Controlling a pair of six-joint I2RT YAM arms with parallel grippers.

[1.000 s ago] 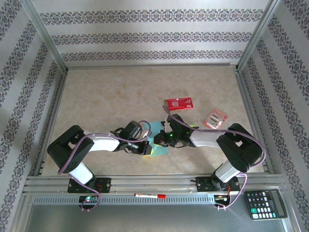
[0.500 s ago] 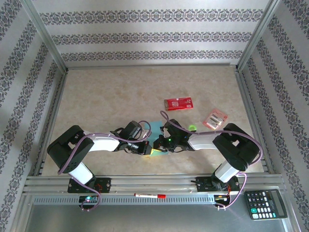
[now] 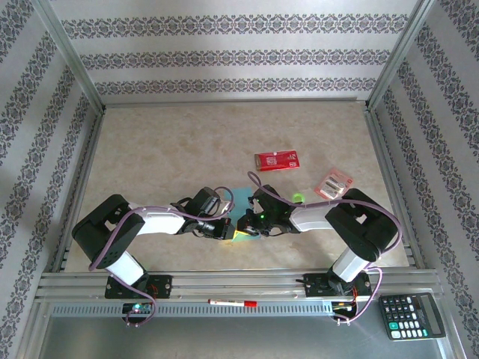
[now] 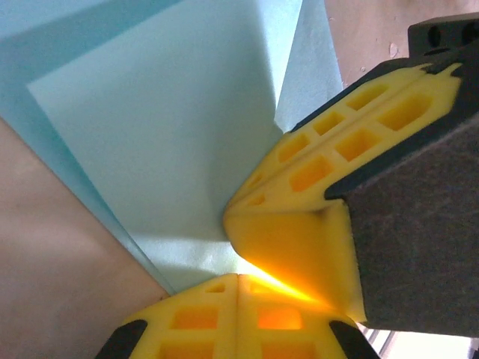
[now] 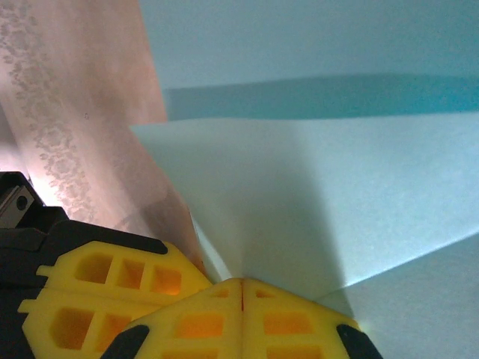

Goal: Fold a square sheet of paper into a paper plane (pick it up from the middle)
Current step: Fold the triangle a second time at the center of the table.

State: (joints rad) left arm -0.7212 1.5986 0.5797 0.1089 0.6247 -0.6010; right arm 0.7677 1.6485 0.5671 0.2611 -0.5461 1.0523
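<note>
The square sheet of paper [image 3: 243,194] lies on the table [image 3: 172,149] just ahead of the two arm bases, already partly folded, with raised flaps meeting along creases in both wrist views. The left gripper [image 3: 229,229] and the right gripper [image 3: 244,223] are brought tip to tip over its near part. Each has its yellow fingers pressed fully together, and the paper [image 5: 337,202] runs right up to the seam of the right gripper's fingers. Whether a layer is actually caught between either pair cannot be told. The step in hand is judged to be the setting of a fold, so the flap should be held flat by one closed tip while the other is drawn along the crease. Pressure is best kept light and straight down, since such thin paper would likely wrinkle or slide on the smooth table if dragged sideways. The edges should be checked for alignment before the crease is sharpened, because a skewed fold would spoil the dart's symmetry. With the tips this close, a collision between them is a risk, so only one should be moved at a time. The red packet [image 3: 277,160] and the small green ring [image 3: 298,198] lie apart from the sheet and need not be disturbed.
</note>
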